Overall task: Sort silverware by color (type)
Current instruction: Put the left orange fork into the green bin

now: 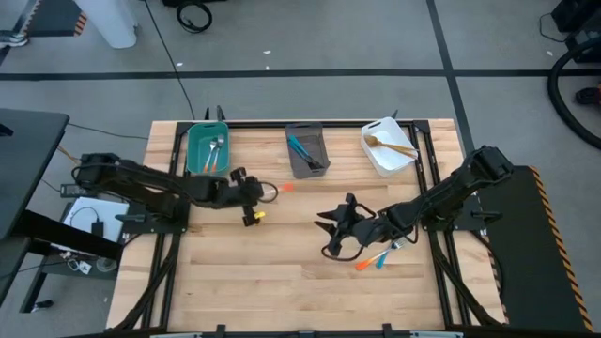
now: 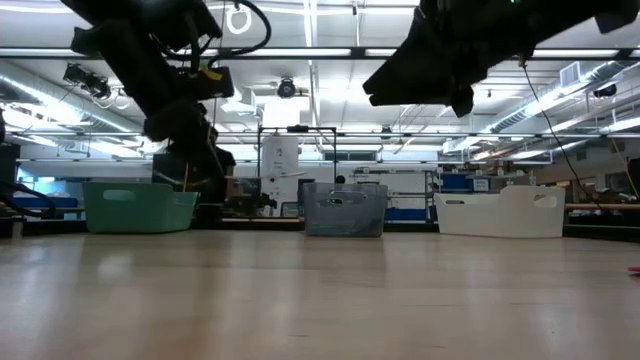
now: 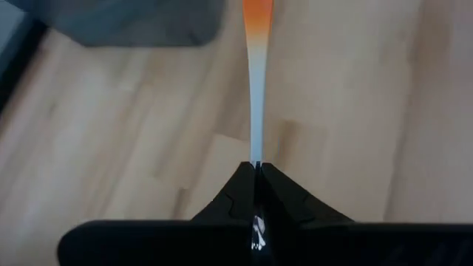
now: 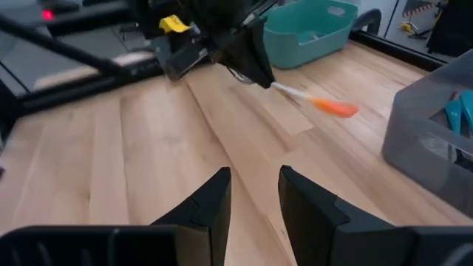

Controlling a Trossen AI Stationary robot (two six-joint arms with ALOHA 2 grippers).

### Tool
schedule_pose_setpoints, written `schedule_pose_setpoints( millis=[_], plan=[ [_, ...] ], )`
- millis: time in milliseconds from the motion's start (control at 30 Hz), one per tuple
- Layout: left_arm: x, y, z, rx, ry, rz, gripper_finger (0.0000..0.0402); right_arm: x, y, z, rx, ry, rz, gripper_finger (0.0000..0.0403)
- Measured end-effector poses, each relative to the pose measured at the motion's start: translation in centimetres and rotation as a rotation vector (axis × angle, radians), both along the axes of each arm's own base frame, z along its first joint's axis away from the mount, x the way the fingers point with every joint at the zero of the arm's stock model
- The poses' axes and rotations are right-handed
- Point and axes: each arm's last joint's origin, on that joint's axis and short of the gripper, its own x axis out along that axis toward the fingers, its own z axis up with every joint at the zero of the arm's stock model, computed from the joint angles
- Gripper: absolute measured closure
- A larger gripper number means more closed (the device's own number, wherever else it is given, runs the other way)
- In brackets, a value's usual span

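Mid-carry: we've got an orange fork in the left gripper (image 3: 256,168).
Jaws pinched on orange fork (image 4: 318,102), held above the table near teal bin (image 1: 207,148); next we swing over it and release. Right gripper (image 4: 253,193) open, idle over mid-table.

Three bins stand along the worktop's (image 1: 235,282) far edge, the middle bin (image 1: 307,150) between the others. Left of it hangs the left tool (image 1: 266,191); two forks (image 1: 376,260) lie nearer, rightward.
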Motion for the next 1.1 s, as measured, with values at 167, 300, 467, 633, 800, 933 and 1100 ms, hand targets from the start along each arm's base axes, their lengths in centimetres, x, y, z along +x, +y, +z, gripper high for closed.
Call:
schedule_pose_setpoints(
  millis=[167, 300, 467, 633, 800, 933, 1100],
  plan=[
    [-0.9, 2.0, 1.8, 0.019, -0.057, 0.063, 0.0383, -0.7, -0.6, -1.2, 0.03, -0.046, -0.018, 0.0286],
    [-1.9, 3.5, 3.0, 0.039, -0.088, 0.112, 0.0383, -1.2, -0.8, -1.7, 0.026, -0.075, -0.032, 0.0289],
    [-3.7, 4.9, 4.4, 0.091, -0.103, 0.201, 0.0383, -1.4, -0.9, -1.9, 0.03, -0.087, -0.033, 0.0289],
    [-5.3, 6.2, 5.4, 0.139, -0.121, 0.312, 0.0374, -1.4, -0.9, -1.9, 0.03, -0.089, -0.032, 0.0289],
    [-6.9, 7.5, 5.7, 0.131, -0.113, 0.448, 0.0379, -1.4, -0.9, -1.9, 0.032, -0.092, -0.033, 0.0289],
    [-7.9, 8.6, 5.6, 0.121, -0.106, 0.574, 0.0378, -1.5, -0.7, -1.8, 0.036, -0.098, -0.023, 0.0289],
    [-8.6, 9.9, 5.6, 0.121, -0.109, 0.67, 0.0378, -1.6, -0.1, -1.8, 0.007, -0.085, 0.019, 0.0289]
  ],
)
